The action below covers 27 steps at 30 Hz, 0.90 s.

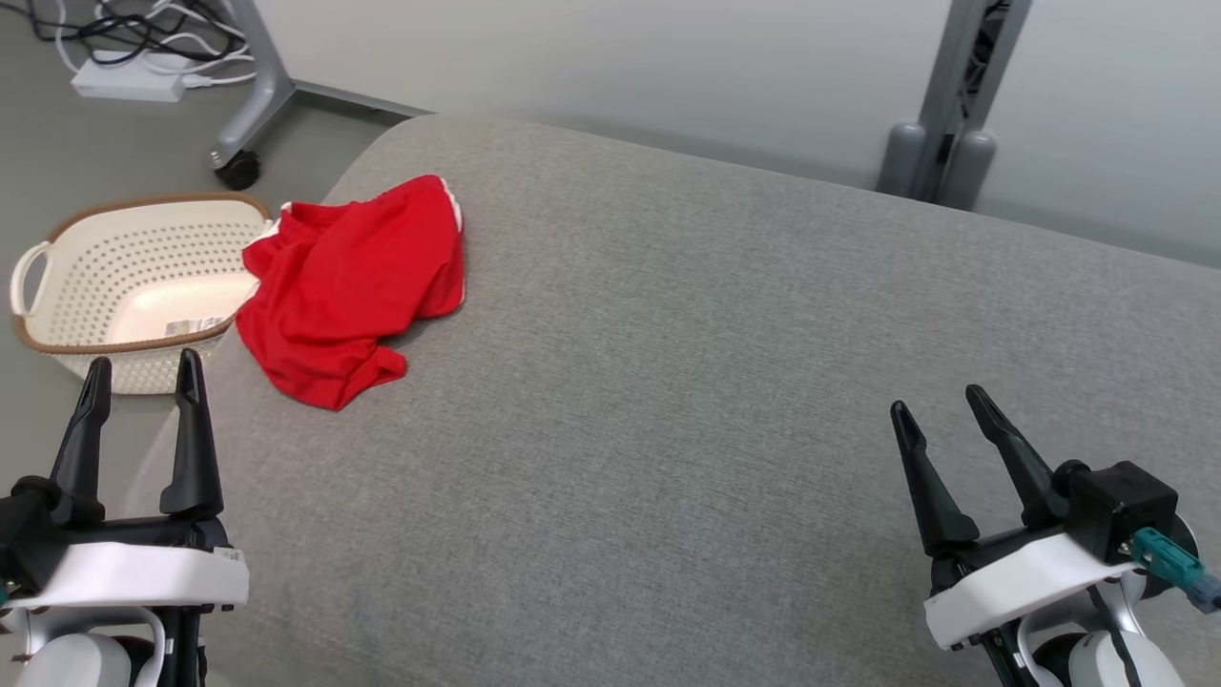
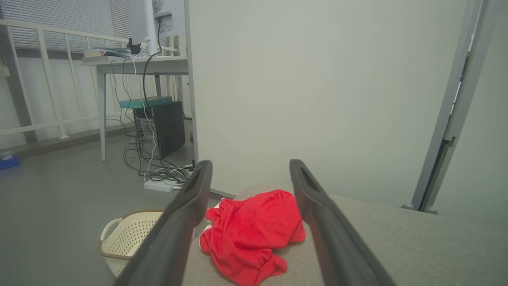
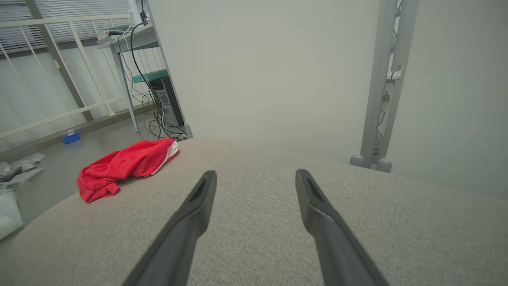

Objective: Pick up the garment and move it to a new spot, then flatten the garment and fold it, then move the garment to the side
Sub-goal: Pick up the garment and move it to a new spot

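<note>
One broad grey fabric worktop (image 1: 725,363) spreads ahead, with a crumpled red garment (image 1: 348,286) at its far left edge, beside a white basket (image 1: 143,200) on the floor. The left gripper (image 1: 143,361) and right gripper (image 1: 935,398) hover nearer the robot, both wide and empty. The left is closer, so it should probably reach forward and pinch a raised fold.

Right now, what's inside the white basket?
In the basket a small printed label lies on its floor; the walls are bare. The red garment hides part of its right rim.
</note>
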### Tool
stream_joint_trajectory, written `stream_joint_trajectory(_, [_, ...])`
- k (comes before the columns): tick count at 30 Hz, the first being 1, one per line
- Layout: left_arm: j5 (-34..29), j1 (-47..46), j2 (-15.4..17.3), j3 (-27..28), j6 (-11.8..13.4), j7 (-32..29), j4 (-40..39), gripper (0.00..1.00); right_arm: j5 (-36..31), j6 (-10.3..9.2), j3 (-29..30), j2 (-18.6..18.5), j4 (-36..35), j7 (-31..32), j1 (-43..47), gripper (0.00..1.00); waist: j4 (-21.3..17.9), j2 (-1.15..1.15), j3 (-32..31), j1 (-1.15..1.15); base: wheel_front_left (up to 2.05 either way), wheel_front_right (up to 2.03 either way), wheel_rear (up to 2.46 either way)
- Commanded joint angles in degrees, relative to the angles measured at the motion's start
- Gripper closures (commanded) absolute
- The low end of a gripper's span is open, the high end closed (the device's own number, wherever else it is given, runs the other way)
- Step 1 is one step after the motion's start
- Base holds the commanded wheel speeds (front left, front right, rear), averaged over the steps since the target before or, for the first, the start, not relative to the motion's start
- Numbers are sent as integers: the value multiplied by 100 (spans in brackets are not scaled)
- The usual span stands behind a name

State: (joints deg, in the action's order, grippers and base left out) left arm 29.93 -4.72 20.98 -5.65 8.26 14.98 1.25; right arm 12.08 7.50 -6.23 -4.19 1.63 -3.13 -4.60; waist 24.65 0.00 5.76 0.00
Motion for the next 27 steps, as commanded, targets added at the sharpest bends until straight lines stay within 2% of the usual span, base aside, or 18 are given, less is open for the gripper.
stream_joint_trajectory(1, [-82, 27, -43, 60, -71, 18, 43, 0, 19, -2, 0, -45, 27, -30, -61, 0, 91, 0, 11, 0, 0, 0, 0])
stream_joint_trajectory(12, [-283, -42, -236, 230, -306, 19, 196, 0, 56, -2, 7, -36, 71, -59, -95, 0, 103, 0, 42, 0, 0, 0, 0])
stream_joint_trajectory(20, [-371, -176, -300, 297, -352, 19, 225, 0, 80, -2, 9, -37, 93, -86, -84, 0, 30, 0, 45, 0, 0, 0, 0])
stream_joint_trajectory(27, [-430, -1073, -31, 416, -390, -83, 271, 0, 106, -2, -35, -57, 18, -34, -211, 0, -163, 0, 228, 0, 0, 0, 0])
